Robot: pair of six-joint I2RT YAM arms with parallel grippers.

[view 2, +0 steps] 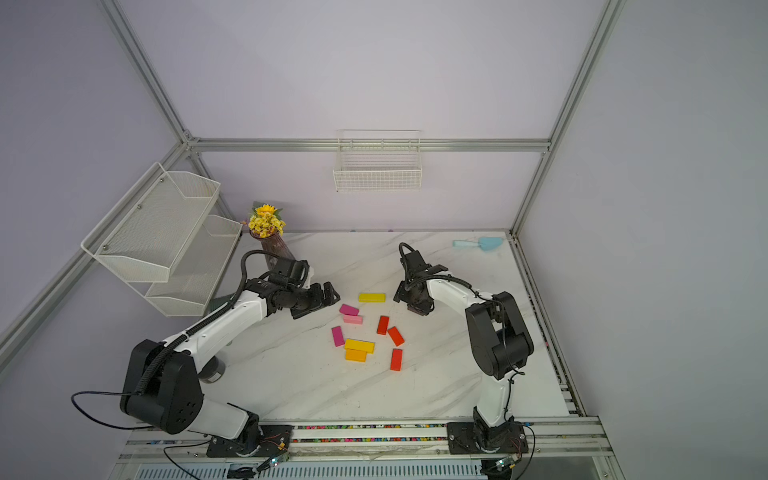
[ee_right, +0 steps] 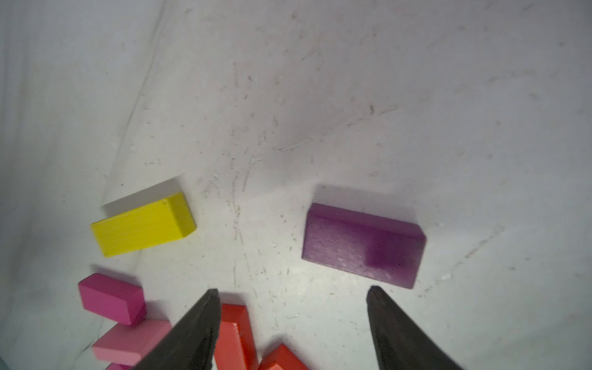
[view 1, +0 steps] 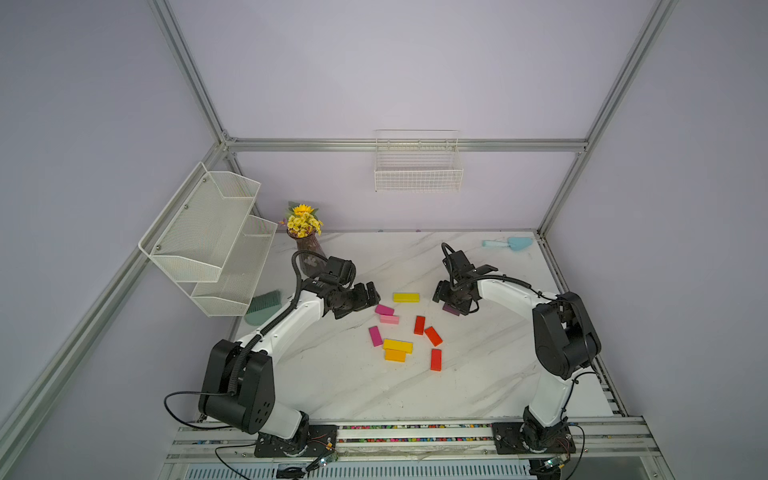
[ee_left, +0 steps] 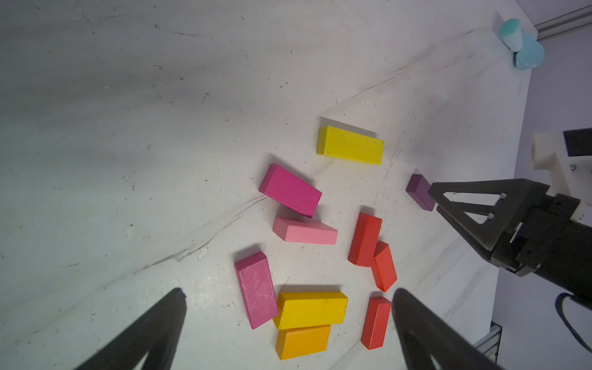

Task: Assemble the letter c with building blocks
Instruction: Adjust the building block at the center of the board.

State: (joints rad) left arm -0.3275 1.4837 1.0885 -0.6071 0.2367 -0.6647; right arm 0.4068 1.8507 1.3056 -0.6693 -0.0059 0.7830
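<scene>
- In both top views, the building blocks (view 1: 397, 345) lay scattered on the bench (view 1: 332, 386) between the arms; the dark purple block (view 1: 450, 310) lay beneath the right hand (view 1: 455, 302)
- Left wrist view: the left hand (ee_left: 288, 291) hung released, empty
- Right wrist view: the right hand (ee_right: 293, 288) was released; the dark purple block (ee_right: 362, 245) lay flat just beyond its fingertips
</scene>
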